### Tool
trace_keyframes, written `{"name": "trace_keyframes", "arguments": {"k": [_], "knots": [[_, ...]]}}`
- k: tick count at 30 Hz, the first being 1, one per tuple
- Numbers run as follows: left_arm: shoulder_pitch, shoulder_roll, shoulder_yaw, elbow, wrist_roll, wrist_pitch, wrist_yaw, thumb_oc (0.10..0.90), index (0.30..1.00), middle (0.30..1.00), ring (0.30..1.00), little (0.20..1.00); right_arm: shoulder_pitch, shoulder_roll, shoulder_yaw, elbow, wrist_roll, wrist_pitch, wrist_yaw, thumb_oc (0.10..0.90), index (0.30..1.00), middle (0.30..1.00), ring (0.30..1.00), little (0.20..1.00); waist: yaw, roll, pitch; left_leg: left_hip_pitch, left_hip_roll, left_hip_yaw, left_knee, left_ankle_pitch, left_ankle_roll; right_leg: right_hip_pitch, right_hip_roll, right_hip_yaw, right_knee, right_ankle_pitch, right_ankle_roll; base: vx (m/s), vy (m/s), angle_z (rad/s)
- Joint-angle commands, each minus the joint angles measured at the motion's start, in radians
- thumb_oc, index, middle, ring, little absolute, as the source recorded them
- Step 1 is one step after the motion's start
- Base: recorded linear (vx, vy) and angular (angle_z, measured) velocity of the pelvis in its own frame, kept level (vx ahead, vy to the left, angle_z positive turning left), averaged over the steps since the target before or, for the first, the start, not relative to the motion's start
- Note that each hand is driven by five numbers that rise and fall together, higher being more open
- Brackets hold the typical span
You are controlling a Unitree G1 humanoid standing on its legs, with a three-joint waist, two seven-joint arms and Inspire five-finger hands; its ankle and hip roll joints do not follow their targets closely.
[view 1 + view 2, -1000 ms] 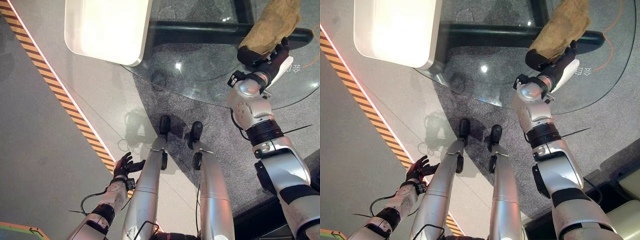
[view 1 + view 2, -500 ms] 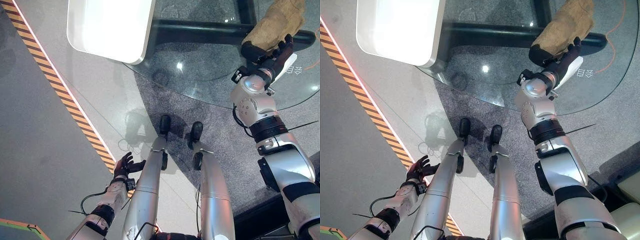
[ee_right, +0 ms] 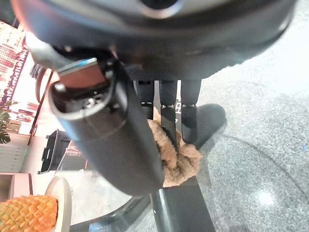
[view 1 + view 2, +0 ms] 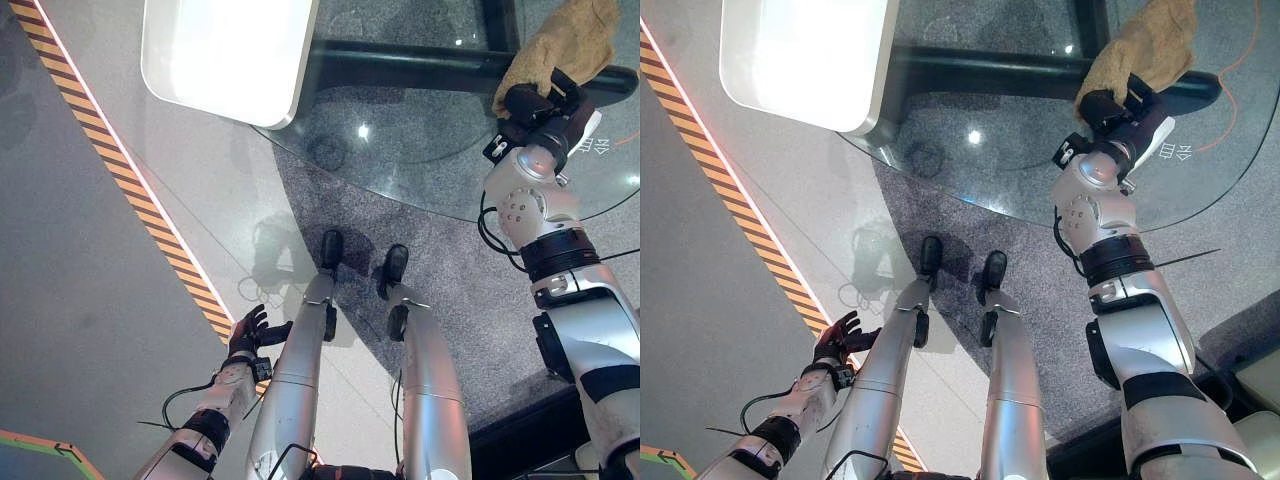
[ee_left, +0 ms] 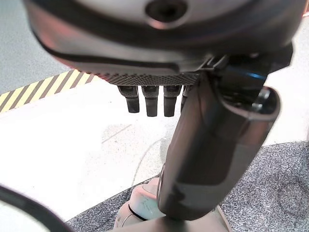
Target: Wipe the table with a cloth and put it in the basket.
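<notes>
A tan cloth lies bunched on the round glass table at its far right. My right hand rests on the cloth's near end. In the right wrist view its fingers curl over the cloth, with the thumb alongside, so the hand is half closed and closing on it. My left hand hangs low beside the left leg, above the floor. It holds nothing, and its fingers are relaxed.
A white rounded tray adjoins the glass table at the far left. A black base beam shows through the glass. Yellow-black floor tape runs diagonally on the left. A pineapple shows in the right wrist view.
My right arm has swung to the right, sliding the hand and cloth a little that way and farther across the glass. The view has shifted slightly. The left hand has stayed put.
</notes>
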Motion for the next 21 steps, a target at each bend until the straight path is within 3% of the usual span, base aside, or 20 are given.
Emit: {"name": "trace_keyframes", "arguments": {"k": [1, 14, 19, 21], "knots": [[0.134, -0.088, -0.071, -0.048, -0.005, 0.017, 0.003, 0.800, 0.900, 0.900, 0.900, 0.900, -0.038, -0.056, 0.032, -0.022, 0.022, 0.002, 0.054, 0.100, 0.300, 0.300, 0.300, 0.200, 0.003, 0.085, -0.023, 0.019, 0.007, 0.073, 0.110, -0.130, 0.045, -0.001, 0.022, -0.008, -0.095, 0.068, 0.016, 0.00, 0.000, 0.00], [0.136, -0.089, -0.083, -0.052, -0.008, 0.010, 0.001, 0.800, 0.900, 0.900, 0.900, 0.900, -0.063, -0.068, 0.046, 0.021, 0.015, 0.029, 0.041, 0.100, 0.300, 0.300, 0.300, 0.200, 0.008, 0.093, -0.023, 0.021, 0.007, 0.078, 0.107, -0.129, 0.044, -0.003, 0.016, -0.013, -0.095, 0.069, 0.017, 0.00, 0.000, 0.00], [0.143, -0.092, -0.086, -0.052, -0.011, 0.004, -0.005, 0.800, 0.900, 0.900, 0.900, 0.900, -0.063, -0.070, 0.039, 0.031, -0.014, -0.031, 0.032, 0.100, 0.300, 0.300, 0.300, 0.200, 0.010, 0.097, -0.023, 0.027, 0.007, 0.080, 0.108, -0.133, 0.046, 0.001, 0.013, -0.015, -0.092, 0.066, 0.018, 0.00, 0.006, 0.00], [0.144, -0.092, -0.085, -0.056, -0.011, 0.006, -0.004, 0.800, 0.900, 0.900, 0.900, 0.900, -0.067, -0.072, 0.043, 0.010, -0.060, -0.014, 0.042, 0.100, 0.300, 0.300, 0.300, 0.200, 0.010, 0.097, -0.023, 0.023, 0.006, 0.081, 0.111, -0.134, 0.047, -0.003, 0.011, -0.015, -0.090, 0.066, 0.019, 0.00, 0.000, 0.00]]}}
